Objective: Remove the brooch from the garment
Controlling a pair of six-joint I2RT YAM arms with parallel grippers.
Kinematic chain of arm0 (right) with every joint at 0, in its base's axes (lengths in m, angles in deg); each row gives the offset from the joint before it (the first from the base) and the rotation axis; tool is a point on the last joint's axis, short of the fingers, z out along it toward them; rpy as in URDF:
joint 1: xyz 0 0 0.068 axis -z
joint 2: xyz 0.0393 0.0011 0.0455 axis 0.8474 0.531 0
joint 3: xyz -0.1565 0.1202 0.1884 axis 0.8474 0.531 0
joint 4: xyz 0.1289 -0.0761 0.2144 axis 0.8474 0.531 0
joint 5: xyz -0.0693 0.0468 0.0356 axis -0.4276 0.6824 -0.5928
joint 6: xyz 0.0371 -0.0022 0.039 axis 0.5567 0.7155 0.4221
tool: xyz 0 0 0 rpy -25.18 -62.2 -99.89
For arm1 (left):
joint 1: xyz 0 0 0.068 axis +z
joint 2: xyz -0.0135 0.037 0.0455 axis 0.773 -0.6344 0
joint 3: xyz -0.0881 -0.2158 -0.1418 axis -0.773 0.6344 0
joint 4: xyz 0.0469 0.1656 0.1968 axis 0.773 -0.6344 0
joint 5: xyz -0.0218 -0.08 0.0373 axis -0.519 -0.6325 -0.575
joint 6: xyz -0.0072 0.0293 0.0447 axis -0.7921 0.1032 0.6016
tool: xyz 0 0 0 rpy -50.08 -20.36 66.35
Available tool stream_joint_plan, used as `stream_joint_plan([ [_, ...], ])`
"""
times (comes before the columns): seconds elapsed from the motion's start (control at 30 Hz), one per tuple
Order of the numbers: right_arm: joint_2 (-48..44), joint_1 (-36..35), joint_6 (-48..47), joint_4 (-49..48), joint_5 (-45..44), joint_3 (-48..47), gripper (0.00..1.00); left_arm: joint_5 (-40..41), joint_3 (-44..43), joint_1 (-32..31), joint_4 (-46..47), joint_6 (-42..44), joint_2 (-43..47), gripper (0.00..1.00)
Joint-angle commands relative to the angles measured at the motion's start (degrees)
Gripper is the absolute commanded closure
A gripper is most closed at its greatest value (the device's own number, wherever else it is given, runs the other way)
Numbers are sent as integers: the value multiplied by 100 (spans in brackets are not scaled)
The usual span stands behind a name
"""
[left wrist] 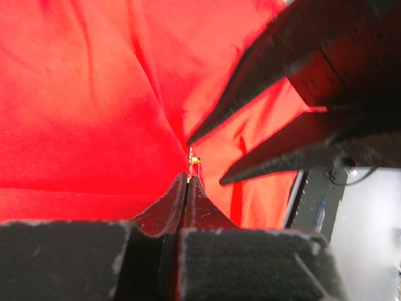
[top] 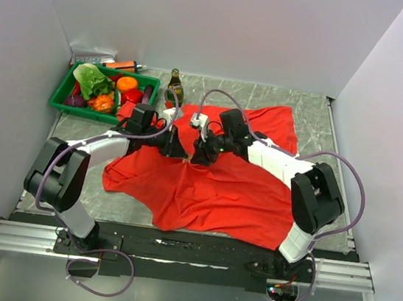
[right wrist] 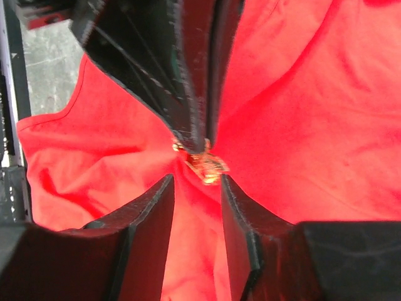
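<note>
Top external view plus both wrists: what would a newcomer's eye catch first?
The bright red garment sprawled across the middle of the table, with the left gripper and right gripper meeting tip to tip over it. Up close, the tiny gold brooch glints where the fabric gathers, the left gripper shut at it, the right gripper open around it.

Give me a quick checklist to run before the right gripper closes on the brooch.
1. Left gripper shut, pinching the brooch itself: ok.
2. Right gripper open: ok.
3. Brooch lined up with the right gripper's gap: ok.
4. Brooch deep enough between the right fingertips: not ok, it sits at the tips.
5. Clasp undone: cannot tell.
</note>
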Motion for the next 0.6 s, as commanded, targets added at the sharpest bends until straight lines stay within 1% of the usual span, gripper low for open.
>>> stream_joint_plan([
  [0.0, -14, 209, -412, 207, 440, -286, 53, -354, -312, 9, -356, 296, 55, 99],
  [0.1, -129, 323, -807, 541, 916, -356, 48, -564, -347, 88, -655, 594, 117, 99],
  [0.23, -103, 315, -1099, 797, 1102, -488, 46, -924, -365, 159, -779, 886, 144, 99],
  [0.43, 170, 254, -1073, 937, 1418, -769, 45, -1303, -444, 159, -604, 834, 29, 99],
  [0.57, 354, 149, -1082, 1017, 1445, -883, 46, -1443, -435, 159, -489, 684, 12, 99],
])
